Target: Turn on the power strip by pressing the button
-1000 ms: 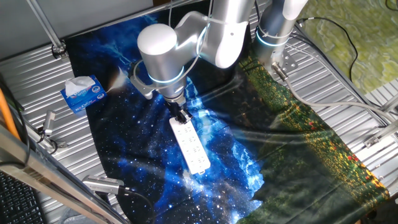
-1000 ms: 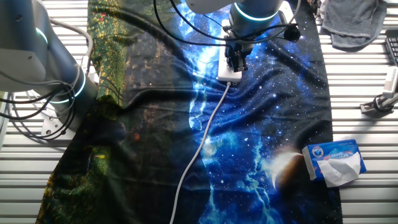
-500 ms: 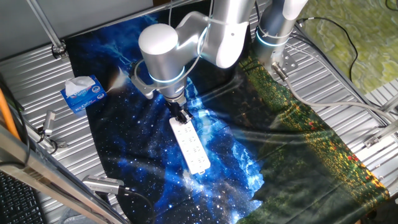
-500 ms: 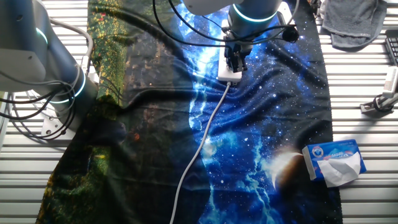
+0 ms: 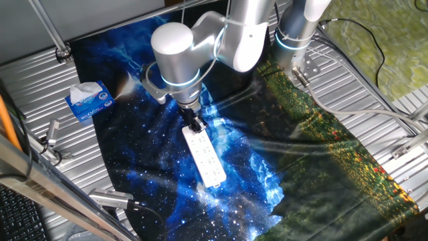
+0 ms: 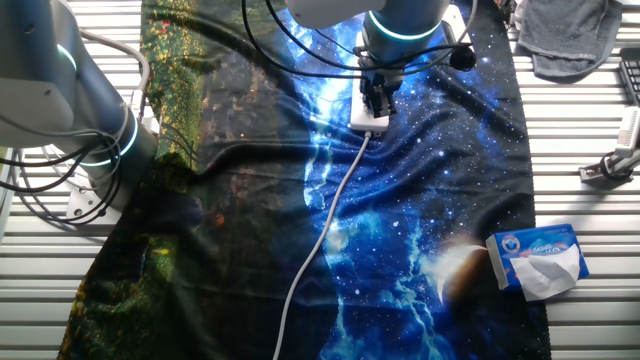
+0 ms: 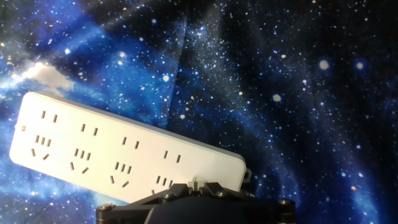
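Observation:
The white power strip (image 5: 206, 157) lies on the starry blue cloth, its socket rows plain in the hand view (image 7: 112, 149). My gripper (image 5: 194, 125) stands upright on the strip's corded end, which also shows in the other fixed view (image 6: 369, 122) just below the gripper (image 6: 377, 103). In the hand view the two dark fingers (image 7: 174, 190) meet at the bottom edge with no gap, right over a small white bump, the button (image 7: 198, 182). The thin white cord (image 6: 330, 205) runs away from that end across the cloth.
A blue-and-white tissue box (image 5: 87, 100) sits at the cloth's edge, also in the other fixed view (image 6: 538, 260). A second arm's base (image 6: 90, 130) stands beside the cloth. Metal clamps (image 5: 50, 140) and a grey rag (image 6: 570, 35) lie on the ribbed table.
The arm's upper joint has shifted slightly; the fingertips stay on the strip's corded end. The strip has not moved.

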### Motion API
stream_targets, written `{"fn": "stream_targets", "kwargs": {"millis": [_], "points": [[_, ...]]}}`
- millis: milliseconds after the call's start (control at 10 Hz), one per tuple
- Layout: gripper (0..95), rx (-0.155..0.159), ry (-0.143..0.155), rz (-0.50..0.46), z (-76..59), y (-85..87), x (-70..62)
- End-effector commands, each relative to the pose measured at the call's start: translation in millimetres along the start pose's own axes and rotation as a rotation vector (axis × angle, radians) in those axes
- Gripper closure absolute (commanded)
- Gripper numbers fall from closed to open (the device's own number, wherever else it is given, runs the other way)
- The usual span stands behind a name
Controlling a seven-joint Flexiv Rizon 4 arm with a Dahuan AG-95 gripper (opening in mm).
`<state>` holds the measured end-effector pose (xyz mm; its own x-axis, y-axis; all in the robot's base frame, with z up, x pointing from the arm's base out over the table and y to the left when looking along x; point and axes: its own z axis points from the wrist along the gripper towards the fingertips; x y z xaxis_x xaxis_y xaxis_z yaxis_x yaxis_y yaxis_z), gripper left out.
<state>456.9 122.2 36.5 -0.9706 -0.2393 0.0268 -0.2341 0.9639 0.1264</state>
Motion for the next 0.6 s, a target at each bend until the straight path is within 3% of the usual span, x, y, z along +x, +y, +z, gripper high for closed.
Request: {"fn": "stream_targets", "kwargs": {"millis": [100, 600], "points": [[95.0, 0.004, 0.003, -0.006, 1.2, -0.1, -1.3], [95.0, 0.001, 0.003, -0.011, 0.5, -0.2, -1.4]]}}
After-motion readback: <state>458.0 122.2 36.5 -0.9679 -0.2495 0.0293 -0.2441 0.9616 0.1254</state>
